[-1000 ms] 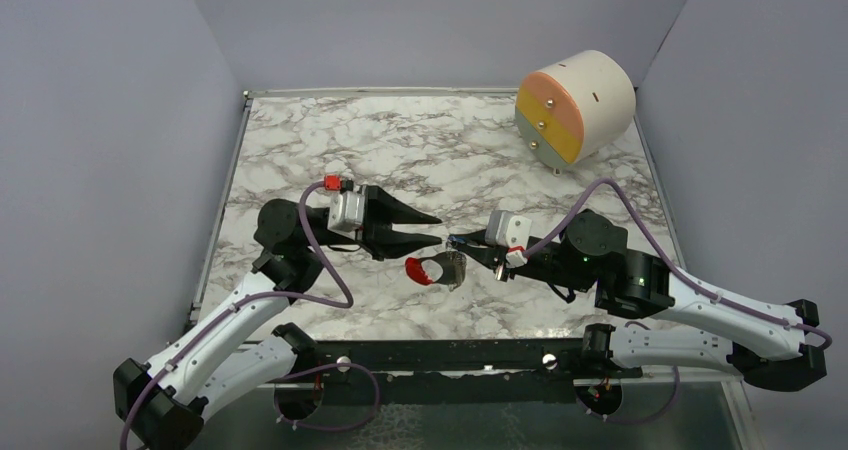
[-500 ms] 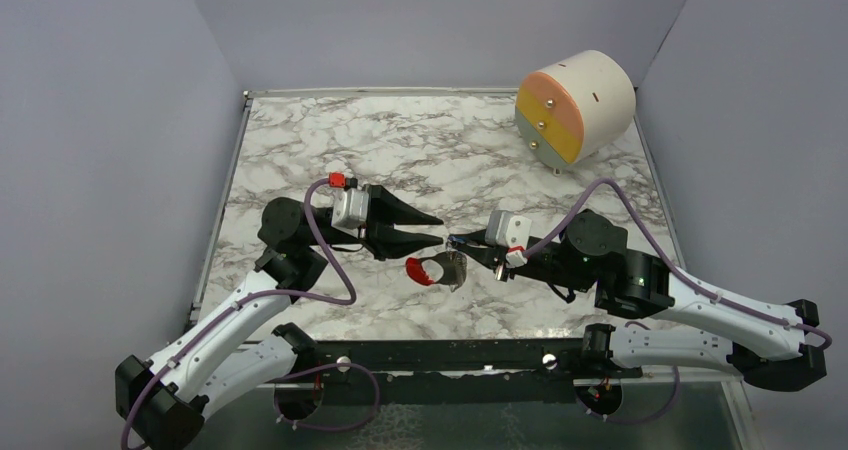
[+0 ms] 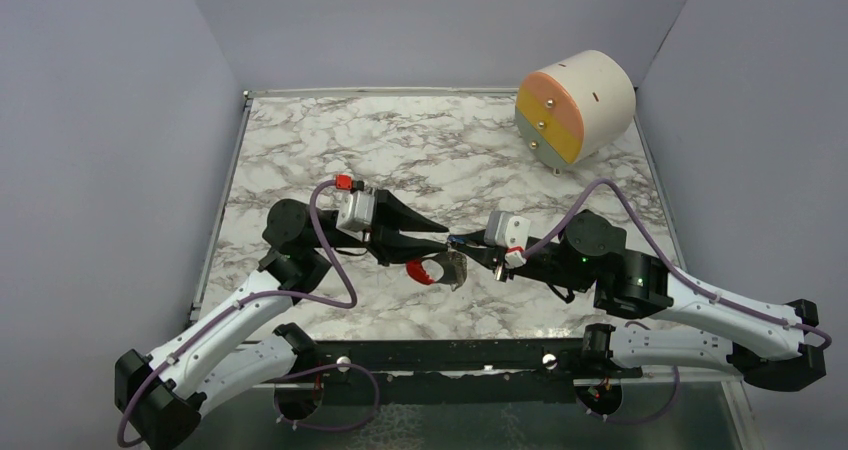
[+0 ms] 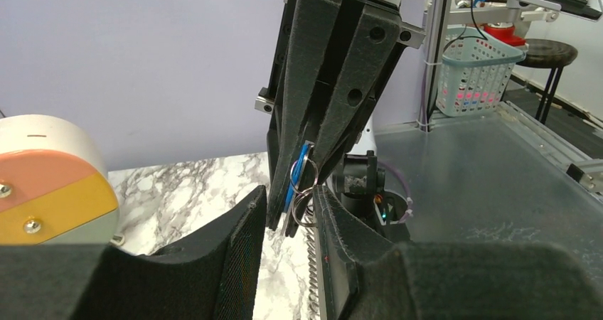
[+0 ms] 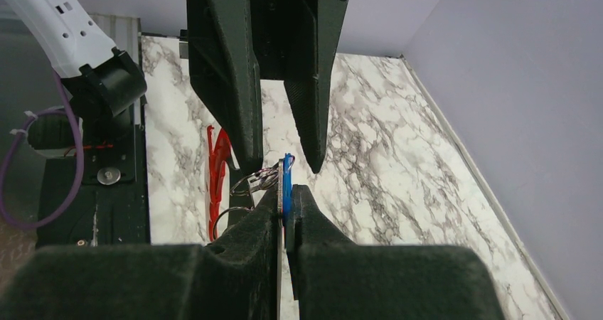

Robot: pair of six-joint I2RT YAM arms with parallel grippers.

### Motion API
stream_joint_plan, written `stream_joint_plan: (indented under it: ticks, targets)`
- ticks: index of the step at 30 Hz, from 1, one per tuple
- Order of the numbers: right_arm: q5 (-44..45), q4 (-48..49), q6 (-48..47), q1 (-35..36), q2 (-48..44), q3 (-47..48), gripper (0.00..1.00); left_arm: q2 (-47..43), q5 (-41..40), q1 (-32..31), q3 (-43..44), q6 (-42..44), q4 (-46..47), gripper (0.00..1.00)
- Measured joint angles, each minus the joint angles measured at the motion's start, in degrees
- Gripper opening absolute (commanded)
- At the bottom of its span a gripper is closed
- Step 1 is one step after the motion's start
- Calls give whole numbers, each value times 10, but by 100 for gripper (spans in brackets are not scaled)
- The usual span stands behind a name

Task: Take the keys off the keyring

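My right gripper (image 3: 456, 240) is shut on the small blue-and-silver key (image 5: 286, 169) and holds it on edge above the table. In the right wrist view its tips (image 5: 286, 192) pinch the key. Thin silver rings (image 5: 254, 180) hang from the key, and the keyring's red part (image 5: 216, 165) and grey coil band (image 3: 456, 268) dangle below. My left gripper (image 3: 441, 236) is open. Its fingers (image 4: 213, 263) reach both sides of the key's free end, short of the right gripper's tips. In the left wrist view the coil (image 4: 313, 263) lies against the left gripper's right finger.
A big cream cylinder (image 3: 578, 105) with a pink, yellow and grey face lies at the far right of the marble table (image 3: 330, 140). It also shows in the left wrist view (image 4: 50, 185). Grey walls close off three sides.
My left gripper has moved right, towards the right gripper, and its open fingers now straddle the key. The right gripper, key and keyring have stayed put.
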Motion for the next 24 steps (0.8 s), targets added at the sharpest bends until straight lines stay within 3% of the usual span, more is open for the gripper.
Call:
stream_joint_plan:
  ticks: [15, 21, 24]
  targets:
    - [0, 0, 0, 0, 0, -1, 1, 8, -10, -15, -8, 2, 3, 30]
    - [0, -1, 0, 0, 0, -2, 1, 7, -19, -15, -17, 6, 5, 21]
    - [3, -2, 0, 0, -2, -2, 1, 6, -20, -15, -17, 10, 9, 12]
